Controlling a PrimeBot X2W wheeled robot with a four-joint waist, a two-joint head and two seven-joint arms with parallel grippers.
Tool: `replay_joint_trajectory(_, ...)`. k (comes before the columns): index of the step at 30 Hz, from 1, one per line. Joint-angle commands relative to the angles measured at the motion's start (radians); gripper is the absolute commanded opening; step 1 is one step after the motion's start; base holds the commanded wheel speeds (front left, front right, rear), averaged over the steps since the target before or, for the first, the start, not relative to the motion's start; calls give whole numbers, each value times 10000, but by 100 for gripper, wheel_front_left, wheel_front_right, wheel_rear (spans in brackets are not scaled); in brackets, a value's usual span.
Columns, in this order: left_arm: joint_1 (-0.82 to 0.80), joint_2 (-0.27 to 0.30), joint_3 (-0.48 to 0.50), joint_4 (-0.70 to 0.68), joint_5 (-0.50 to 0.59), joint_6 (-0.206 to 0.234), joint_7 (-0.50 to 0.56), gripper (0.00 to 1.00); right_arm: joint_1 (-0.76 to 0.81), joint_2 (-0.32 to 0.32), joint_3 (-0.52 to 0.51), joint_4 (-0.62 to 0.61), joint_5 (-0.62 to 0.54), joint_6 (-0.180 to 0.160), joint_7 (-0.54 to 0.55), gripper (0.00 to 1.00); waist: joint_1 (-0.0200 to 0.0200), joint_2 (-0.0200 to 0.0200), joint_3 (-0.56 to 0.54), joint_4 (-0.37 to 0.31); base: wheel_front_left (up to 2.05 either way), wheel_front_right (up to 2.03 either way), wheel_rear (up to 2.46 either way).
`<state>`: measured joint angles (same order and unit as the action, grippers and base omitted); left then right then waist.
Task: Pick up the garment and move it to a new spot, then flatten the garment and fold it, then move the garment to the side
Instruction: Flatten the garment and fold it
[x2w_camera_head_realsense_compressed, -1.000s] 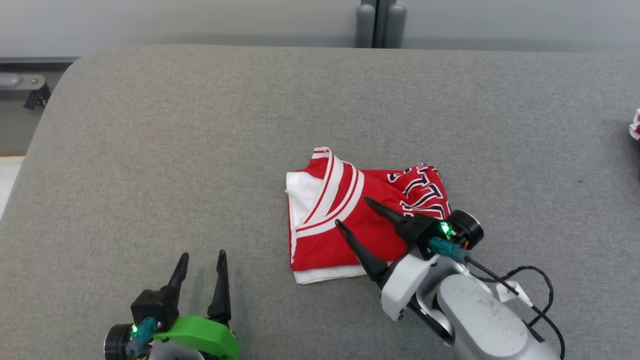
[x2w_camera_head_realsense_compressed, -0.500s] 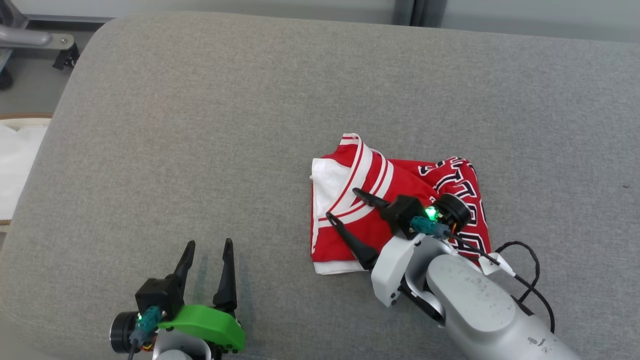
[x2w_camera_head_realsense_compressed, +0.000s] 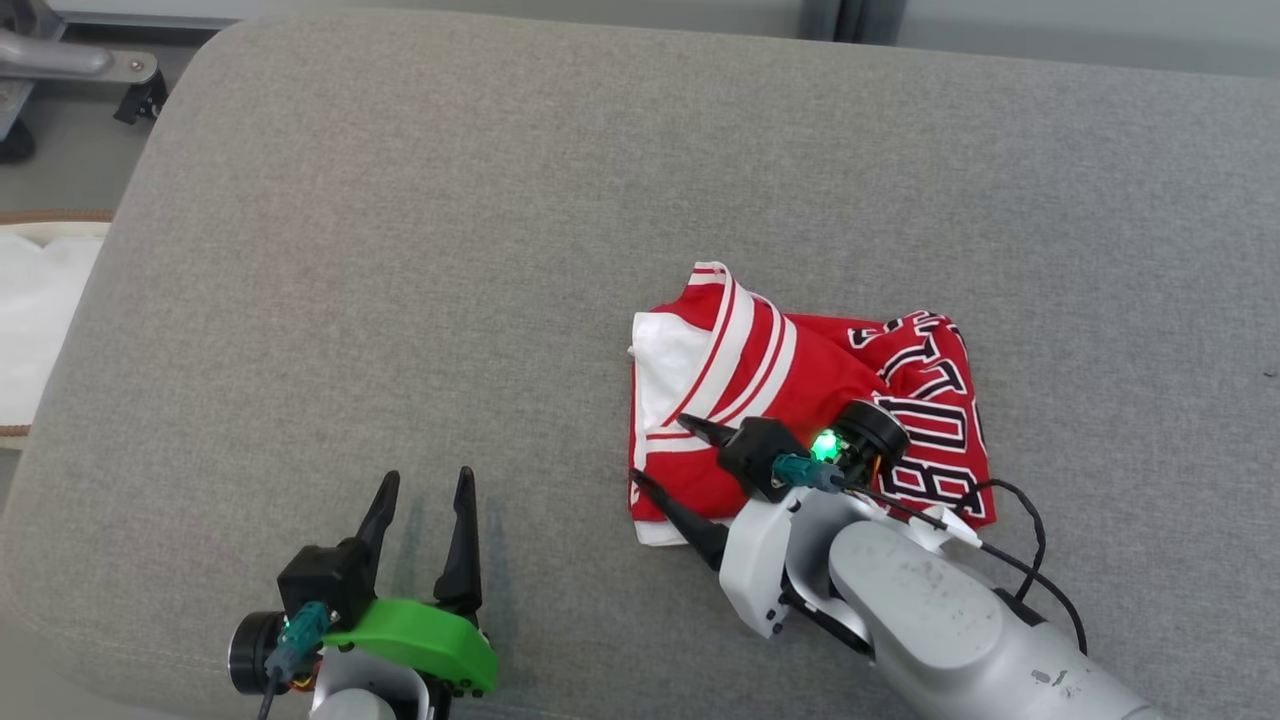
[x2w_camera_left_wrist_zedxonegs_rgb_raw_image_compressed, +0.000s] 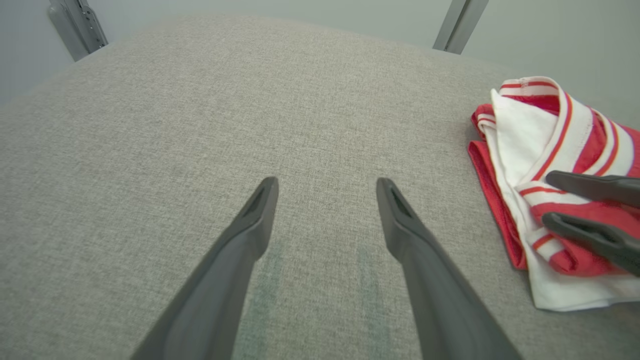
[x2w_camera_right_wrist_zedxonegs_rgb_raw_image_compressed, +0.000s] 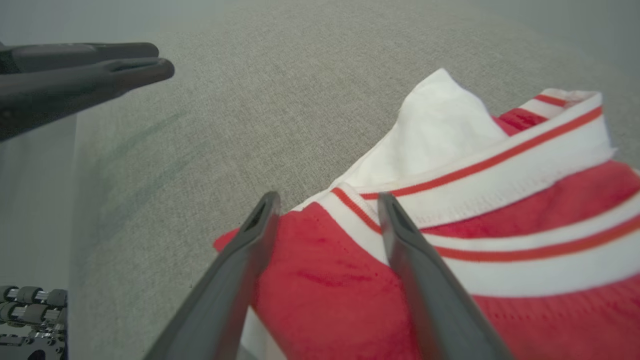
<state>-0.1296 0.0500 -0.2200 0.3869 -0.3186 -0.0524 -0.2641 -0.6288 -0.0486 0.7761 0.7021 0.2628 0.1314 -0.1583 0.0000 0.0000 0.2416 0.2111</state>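
As logged from the head view, the folded red-and-white jersey lies on the grey cushion, with the right gripper held open over its near-left corner. Left wrist view: the left gripper is held open over bare cushion. Right wrist view: the jersey is framed between parted fingers; the fold may be undone if only the top layer is pinched.

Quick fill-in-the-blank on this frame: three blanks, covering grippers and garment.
The folded garment is mostly ____ with white stripes.
The gripper over its corner belongs to the ____ arm.
The left gripper, over bare grey cushion, has its jaws ____.
Missing words: red; right; open.
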Motion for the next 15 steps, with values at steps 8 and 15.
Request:
replay_joint_trajectory(8,-62,31,39,53,-105,59,5,100,124,-61,-511,693,-433,-19,93,69,0,0,69,100,0,0,0)
replay_joint_trajectory(15,-96,31,53,27,-69,55,5,100,306,-64,-688,827,-357,-18,-138,44,0,0,95,32,0,0,0)
